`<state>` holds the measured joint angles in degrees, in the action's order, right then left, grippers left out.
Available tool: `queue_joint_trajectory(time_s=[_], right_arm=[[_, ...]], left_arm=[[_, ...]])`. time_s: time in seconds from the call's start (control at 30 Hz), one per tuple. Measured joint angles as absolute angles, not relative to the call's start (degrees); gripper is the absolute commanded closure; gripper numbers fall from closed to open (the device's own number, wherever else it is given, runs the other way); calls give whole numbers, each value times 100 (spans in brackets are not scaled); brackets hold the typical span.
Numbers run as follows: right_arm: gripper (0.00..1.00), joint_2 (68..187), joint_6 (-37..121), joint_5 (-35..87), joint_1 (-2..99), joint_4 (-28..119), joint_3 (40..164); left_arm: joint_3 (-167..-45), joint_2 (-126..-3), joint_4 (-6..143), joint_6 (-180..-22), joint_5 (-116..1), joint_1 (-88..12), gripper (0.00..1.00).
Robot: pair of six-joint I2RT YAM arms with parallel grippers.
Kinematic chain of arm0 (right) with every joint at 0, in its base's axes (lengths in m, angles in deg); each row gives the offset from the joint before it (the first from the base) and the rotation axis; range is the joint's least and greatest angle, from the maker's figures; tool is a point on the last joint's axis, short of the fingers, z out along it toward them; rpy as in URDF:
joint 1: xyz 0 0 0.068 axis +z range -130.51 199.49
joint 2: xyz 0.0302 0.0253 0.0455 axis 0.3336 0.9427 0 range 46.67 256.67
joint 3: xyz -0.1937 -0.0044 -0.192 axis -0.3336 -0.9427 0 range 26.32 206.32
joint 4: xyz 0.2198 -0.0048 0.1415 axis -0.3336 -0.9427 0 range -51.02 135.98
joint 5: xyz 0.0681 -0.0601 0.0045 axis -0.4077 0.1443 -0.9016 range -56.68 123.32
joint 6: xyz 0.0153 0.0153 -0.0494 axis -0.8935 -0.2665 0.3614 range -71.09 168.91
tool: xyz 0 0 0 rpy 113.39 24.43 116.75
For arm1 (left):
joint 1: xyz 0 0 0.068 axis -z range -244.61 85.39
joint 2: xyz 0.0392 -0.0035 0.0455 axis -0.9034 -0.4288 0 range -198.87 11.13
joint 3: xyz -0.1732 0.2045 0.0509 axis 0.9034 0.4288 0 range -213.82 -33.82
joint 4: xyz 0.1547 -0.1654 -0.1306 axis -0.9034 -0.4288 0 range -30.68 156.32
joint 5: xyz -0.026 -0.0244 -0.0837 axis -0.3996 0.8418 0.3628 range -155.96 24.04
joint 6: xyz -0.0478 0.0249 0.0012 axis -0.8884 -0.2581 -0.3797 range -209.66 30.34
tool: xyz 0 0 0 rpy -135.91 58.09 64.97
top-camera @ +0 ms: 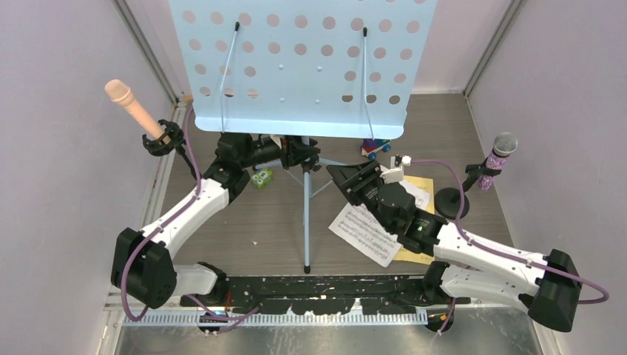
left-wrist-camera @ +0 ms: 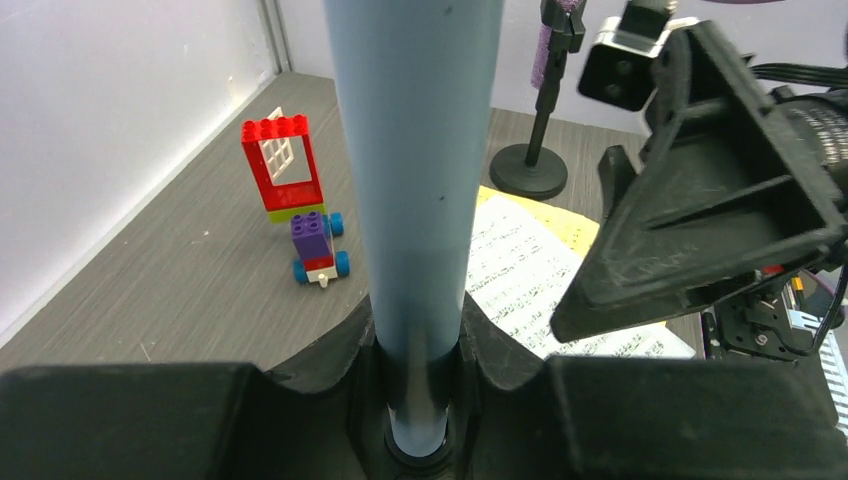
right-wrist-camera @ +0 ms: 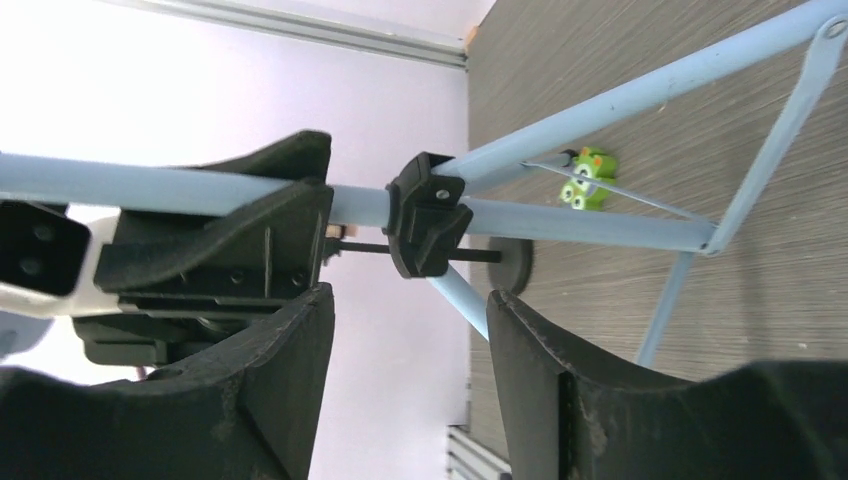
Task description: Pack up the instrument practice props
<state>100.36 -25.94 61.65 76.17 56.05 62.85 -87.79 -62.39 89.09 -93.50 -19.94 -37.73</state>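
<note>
- Left fingers [left-wrist-camera: 200, 420] clenched on the music rack [top-camera: 296, 122] pole, rack upright on the surface [top-camera: 244, 222]; right fingers [right-wrist-camera: 250, 400] released, empty, just beside the pole's black collar [right-wrist-camera: 428, 215].
- Risk?
- Top-heavy. If my left grip slips as I work the collar, it tips toward the purple microphone [top-camera: 497, 159] right of the pole. Fingers may also clash.
- Count?
- One rack, one microphone, one peach dildo (left of pole), two mic holders [top-camera: 449, 201], two score sheets [top-camera: 366, 233], one brick car [top-camera: 375, 148], one green block [top-camera: 261, 178].
</note>
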Motion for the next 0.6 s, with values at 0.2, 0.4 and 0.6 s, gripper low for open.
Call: queue_joint_trajectory(time_s=[0.2, 0.4, 0.6], right_arm=[[41, 10423, -3359, 5477, 7141, 6107, 6115], [50, 10760, -3772, 5075, 6981, 6529, 5988], [49, 10871, -3860, 4871, 6924, 6750, 5968]], left_arm=[[-8845, -6269, 8804, -9278, -1932, -3773, 100], [-8843, -6269, 8813, -9275, -1924, -3773, 100], [-8843, -6269, 8813, -9267, -1924, -3773, 100]])
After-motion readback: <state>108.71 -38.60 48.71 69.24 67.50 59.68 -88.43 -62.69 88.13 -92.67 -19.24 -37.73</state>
